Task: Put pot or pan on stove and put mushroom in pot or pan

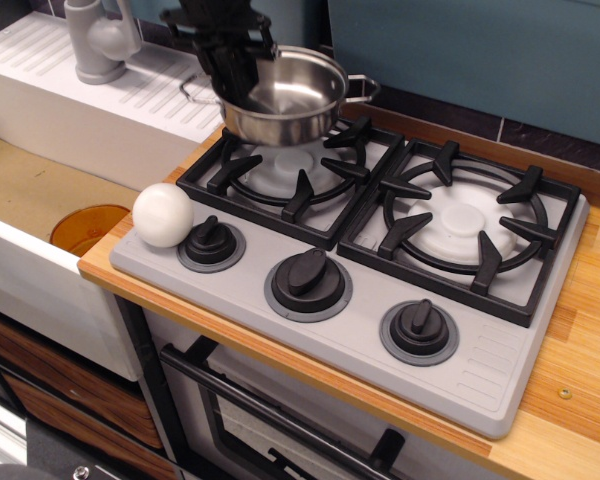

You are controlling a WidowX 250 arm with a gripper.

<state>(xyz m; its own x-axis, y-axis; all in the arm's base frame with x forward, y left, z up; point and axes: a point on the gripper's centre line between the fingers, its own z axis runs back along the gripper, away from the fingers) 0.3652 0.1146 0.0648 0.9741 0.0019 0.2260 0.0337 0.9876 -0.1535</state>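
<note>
The shiny steel pot (285, 100) hangs just above the back of the left burner (283, 170) of the grey stove (360, 330). My black gripper (232, 62) is shut on the pot's left rim and holds it slightly tilted. The white mushroom (162, 214) rests on the stove's front left corner, beside the left knob (211, 240), well in front of and below the gripper.
The right burner (467, 225) is bare. A white sink drainboard with a grey faucet (98, 38) lies to the left, with an orange plate (88, 228) in the basin below. Wooden counter (590, 330) runs on the right. A blue wall stands behind.
</note>
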